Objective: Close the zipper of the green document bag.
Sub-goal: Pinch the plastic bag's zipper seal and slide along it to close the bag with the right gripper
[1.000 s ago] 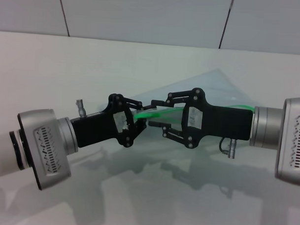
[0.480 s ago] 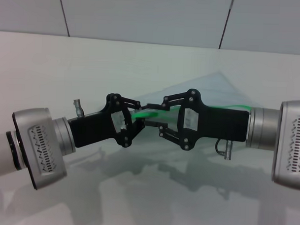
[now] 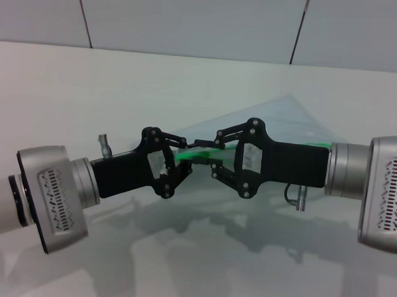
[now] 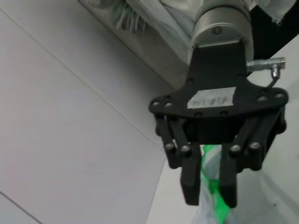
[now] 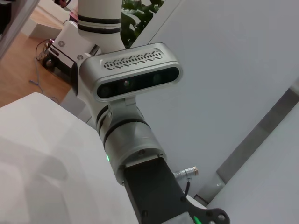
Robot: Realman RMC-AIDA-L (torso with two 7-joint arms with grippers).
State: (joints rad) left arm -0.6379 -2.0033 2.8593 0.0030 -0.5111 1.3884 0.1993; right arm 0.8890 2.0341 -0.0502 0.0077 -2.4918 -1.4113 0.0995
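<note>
Above the white table (image 3: 70, 85), both arms meet nose to nose in the middle of the head view, holding the green document bag (image 3: 284, 115) up off the surface between them. Its pale see-through sheet fans out behind the right arm. The left gripper (image 3: 180, 156) comes in from the left with its fingers pinched together on the bright green zipper (image 3: 185, 156) at the bag's near end. The right gripper (image 3: 208, 156) sits just beside it, nearly touching, fingers still closing on the green strip. From the left wrist view you can see the right gripper's fingers (image 4: 190, 184) still apart either side of the zipper. Can't make out the slider itself.
</note>
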